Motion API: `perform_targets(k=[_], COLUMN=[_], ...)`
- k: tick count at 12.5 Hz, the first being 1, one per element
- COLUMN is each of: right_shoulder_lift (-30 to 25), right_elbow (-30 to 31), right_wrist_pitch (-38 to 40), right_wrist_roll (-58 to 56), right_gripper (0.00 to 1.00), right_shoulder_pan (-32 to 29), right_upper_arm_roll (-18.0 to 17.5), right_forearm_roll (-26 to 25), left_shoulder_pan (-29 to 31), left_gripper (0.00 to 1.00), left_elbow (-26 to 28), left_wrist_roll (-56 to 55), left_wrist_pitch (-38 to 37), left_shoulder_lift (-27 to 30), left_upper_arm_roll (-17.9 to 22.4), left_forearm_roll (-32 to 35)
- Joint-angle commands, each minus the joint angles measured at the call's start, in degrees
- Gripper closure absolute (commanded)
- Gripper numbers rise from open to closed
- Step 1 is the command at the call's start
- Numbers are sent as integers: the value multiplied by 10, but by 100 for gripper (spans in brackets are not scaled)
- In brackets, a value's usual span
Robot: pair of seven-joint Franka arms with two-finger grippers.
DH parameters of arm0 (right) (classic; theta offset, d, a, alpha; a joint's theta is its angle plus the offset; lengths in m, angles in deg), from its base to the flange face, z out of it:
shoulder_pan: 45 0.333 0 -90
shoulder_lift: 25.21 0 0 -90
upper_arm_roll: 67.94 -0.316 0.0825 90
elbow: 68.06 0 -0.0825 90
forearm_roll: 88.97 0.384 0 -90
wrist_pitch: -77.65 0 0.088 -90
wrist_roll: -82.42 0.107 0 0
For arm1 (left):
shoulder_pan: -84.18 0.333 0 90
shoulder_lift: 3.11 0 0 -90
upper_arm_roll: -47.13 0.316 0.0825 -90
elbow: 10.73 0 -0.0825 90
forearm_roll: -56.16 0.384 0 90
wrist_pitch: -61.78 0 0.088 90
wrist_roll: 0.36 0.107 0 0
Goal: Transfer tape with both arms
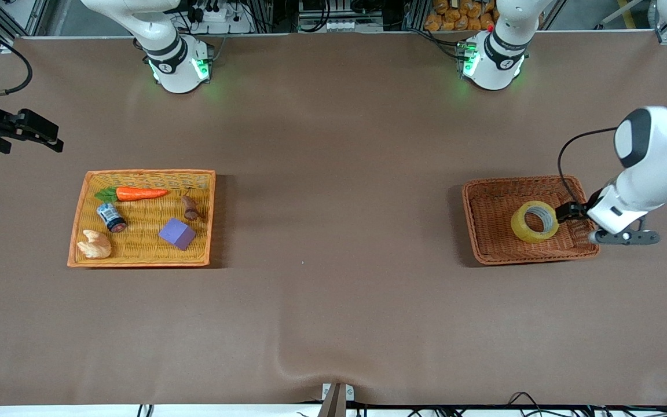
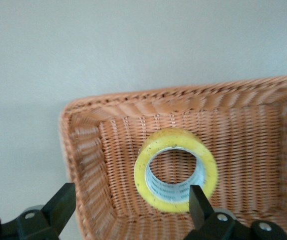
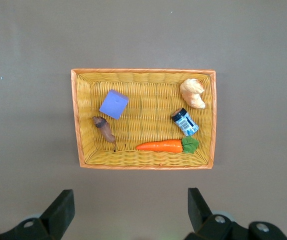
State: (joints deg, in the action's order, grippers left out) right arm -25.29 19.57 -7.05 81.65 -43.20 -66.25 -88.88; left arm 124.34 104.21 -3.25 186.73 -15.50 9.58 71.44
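Observation:
The tape [image 1: 535, 222], a yellowish ring with a grey-white core, rests tilted in a brown wicker basket [image 1: 480, 243] toward the left arm's end of the table. My left gripper [image 1: 565, 213] is open, well above that basket and the tape. In the left wrist view the tape [image 2: 176, 170] sits just ahead of the gripper [image 2: 131, 205], and one fingertip [image 2: 198, 200] overlaps its rim. My right gripper [image 1: 32, 130] is open and empty, up in the air at the right arm's end of the table; it also shows in the right wrist view [image 3: 128, 207].
An orange-yellow basket [image 1: 81, 231] toward the right arm's end holds a carrot [image 1: 139, 193], a small dark jar [image 1: 112, 217], a purple block [image 1: 177, 233], a pale bread piece [image 1: 94, 244] and a brown piece [image 1: 190, 207]. Bare brown table lies between the baskets.

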Motion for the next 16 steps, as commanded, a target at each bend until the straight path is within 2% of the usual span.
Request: perform_targets(k=[1, 4, 7, 12, 13, 15, 16], right_shoulder_lift=[-3, -3, -3, -2, -1, 2, 2], right_elbow=[-3, -10, -11, -11, -11, -11, -11], right_wrist_pitch=[-1, -2, -2, -1, -2, -1, -1], right_wrist_roll=[2, 38, 38, 34, 34, 32, 32], right_gripper=[0, 0, 0, 0, 0, 0, 0], right_shoulder_pan=[-9, -10, -12, -14, -14, -15, -15], right_upper_arm_roll=[-9, -9, -9, -9, -9, -8, -9], right_forearm_roll=[-10, -6, -4, 2, 1, 2, 2], left_shoulder_pan=[6, 4, 4, -3, -45, -135, -196], left_gripper=[0, 0, 0, 0, 0, 0, 0], left_elbow=[-28, -156, -239, -310, -314, -312, -310], left_wrist_roll=[1, -2, -4, 1, 0, 6, 5], left_wrist_pitch=[-88, -240, -325, -375, -385, -393, -393], left_shoulder_lift=[90, 90, 92, 91, 92, 97, 105], left_upper_arm_roll=[-26, -37, -53, -66, -52, 57, 130], left_forearm_roll=[-41, -82, -83, -77, -74, -76, -83])
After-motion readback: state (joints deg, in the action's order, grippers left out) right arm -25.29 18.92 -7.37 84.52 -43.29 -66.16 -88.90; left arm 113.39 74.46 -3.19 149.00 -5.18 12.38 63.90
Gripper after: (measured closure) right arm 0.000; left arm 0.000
